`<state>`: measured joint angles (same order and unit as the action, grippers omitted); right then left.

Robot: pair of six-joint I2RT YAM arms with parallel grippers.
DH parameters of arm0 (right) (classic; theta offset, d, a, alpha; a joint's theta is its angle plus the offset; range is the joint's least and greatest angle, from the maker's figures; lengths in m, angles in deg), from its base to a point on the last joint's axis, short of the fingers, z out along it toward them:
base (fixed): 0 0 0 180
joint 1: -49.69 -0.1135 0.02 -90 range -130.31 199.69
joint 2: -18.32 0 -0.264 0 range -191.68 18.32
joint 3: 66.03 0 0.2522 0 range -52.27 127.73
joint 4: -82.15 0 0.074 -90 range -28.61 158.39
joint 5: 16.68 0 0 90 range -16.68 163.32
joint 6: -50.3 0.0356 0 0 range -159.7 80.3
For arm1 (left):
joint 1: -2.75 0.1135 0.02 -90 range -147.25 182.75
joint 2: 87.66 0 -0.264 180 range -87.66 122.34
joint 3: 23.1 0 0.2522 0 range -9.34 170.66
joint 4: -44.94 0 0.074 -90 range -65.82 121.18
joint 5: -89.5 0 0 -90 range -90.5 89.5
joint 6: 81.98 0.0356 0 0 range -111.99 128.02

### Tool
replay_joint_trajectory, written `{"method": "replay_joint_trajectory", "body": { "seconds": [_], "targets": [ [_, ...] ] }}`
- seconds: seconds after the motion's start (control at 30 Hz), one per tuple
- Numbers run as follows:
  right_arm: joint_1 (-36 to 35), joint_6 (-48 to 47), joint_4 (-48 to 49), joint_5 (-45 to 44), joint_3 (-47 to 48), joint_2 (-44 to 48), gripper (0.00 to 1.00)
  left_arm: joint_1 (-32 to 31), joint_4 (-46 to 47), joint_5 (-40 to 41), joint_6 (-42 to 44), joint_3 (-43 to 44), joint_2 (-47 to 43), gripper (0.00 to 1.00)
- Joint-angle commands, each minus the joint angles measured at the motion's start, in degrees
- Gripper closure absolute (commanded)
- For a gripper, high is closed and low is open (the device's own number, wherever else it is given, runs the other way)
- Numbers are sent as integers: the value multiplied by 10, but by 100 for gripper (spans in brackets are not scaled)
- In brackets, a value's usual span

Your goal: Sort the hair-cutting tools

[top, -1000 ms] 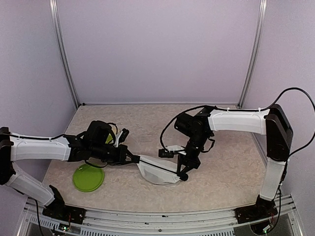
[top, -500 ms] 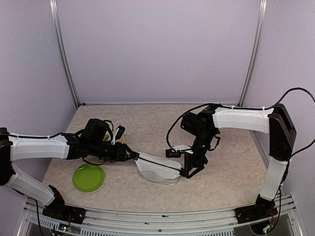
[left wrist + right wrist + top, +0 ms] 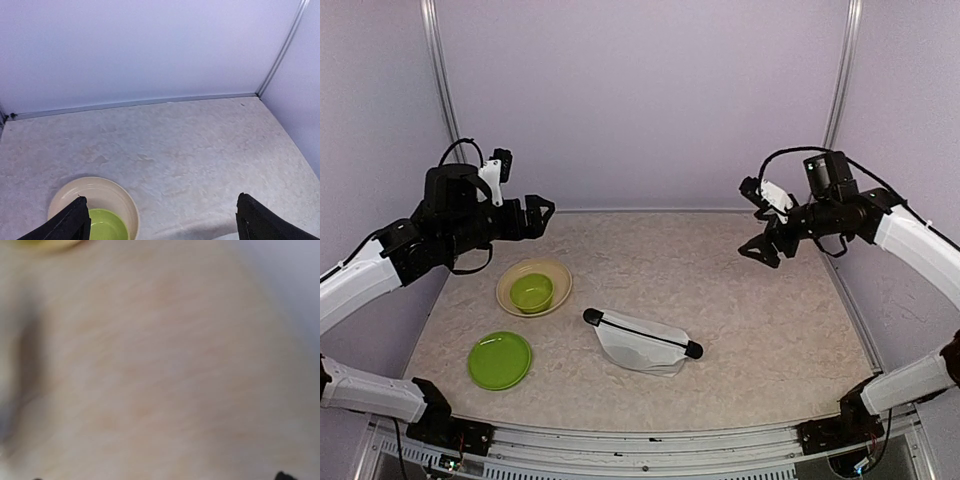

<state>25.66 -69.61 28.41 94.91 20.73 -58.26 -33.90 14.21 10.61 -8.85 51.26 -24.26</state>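
Observation:
No hair-cutting tools show in any view. The white zip pouch (image 3: pixel 642 344) with black ends lies shut on the table's middle, with neither gripper touching it. My left gripper (image 3: pixel 541 218) hangs high over the back left, open and empty. In the left wrist view its fingertips (image 3: pixel 76 220) stand wide apart above the green bowl (image 3: pixel 106 228). My right gripper (image 3: pixel 753 218) is raised at the back right, also open and empty. The right wrist view is blurred and shows mostly table and the tips of both fingers.
A green bowl (image 3: pixel 532 291) sits inside a beige plate (image 3: pixel 558 278) at the left. A green plate (image 3: pixel 500 360) lies nearer the front left. Purple walls with metal posts (image 3: pixel 446 110) close the table on three sides.
Both grippers let go of the pouch's black ends, opened wide, and rose up and outward, left arm to the back left, right arm to the back right. The pouch stays put.

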Motion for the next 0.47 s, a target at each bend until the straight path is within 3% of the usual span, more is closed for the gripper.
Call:
{"method": "replay_joint_trajectory", "body": {
  "seconds": [0.0,0.1,0.23,0.43],
  "targets": [
    [16,81,222,-120,-70,78,0,17,54,128,78,-6,-17,1],
    [18,143,276,-197,-97,90,0,18,116,182,97,-28,-30,1],
    [25,174,350,-262,-174,125,0,18,160,195,127,-66,-33,1],
    [64,193,359,-205,-205,164,0,19,189,199,142,-103,-16,1]
  ]
}}
